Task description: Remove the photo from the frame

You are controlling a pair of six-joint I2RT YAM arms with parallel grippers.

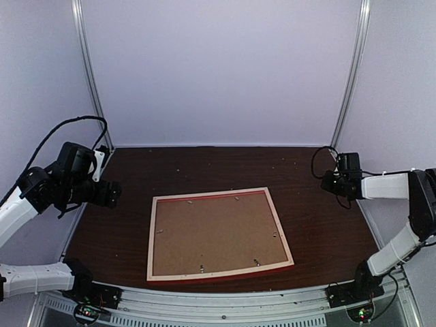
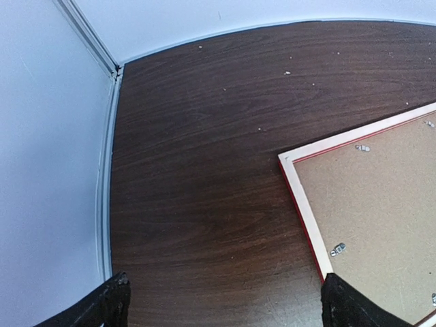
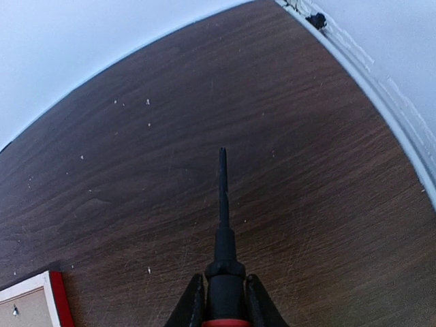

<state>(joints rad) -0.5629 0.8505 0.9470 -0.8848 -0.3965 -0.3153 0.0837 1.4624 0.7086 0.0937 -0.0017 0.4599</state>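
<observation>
From the top external view, the frame [image 1: 152, 238] lies face-down in the middle of the dark wood worktop [image 1: 327, 231], nearer the arms than the back wall. Its pale rim faces up, and a strip of red shows along its near edge. A brown backing board [image 1: 214, 231] fills the opening, with small metal clips [image 1: 256, 261] around its edge, so the photo is hidden. The left end effector [image 1: 112, 194] hangs over the worktop's left side, well apart from the frame. The right end effector [image 1: 328, 182] hangs over the right side, also well apart. At this range I cannot tell how far either is open.

The left wrist view settles that for its own side. The two black fingers [image 2: 109, 306] sit at the bottom corners of the picture, spread wide, with only bare worktop between them and nothing held. One corner of the frame [image 2: 300, 197] shows at the right, with the board [image 2: 375, 204] and a clip [image 2: 338, 249] seen more clearly than from above.

Only the right wrist view shows that its end effector [image 3: 223, 303] is closed around a slim black pointed tool [image 3: 222, 204] with a red band at its base. The tool points out over the open worktop. A frame corner [image 3: 58, 296] shows at the lower left, clear of the tool.
</observation>
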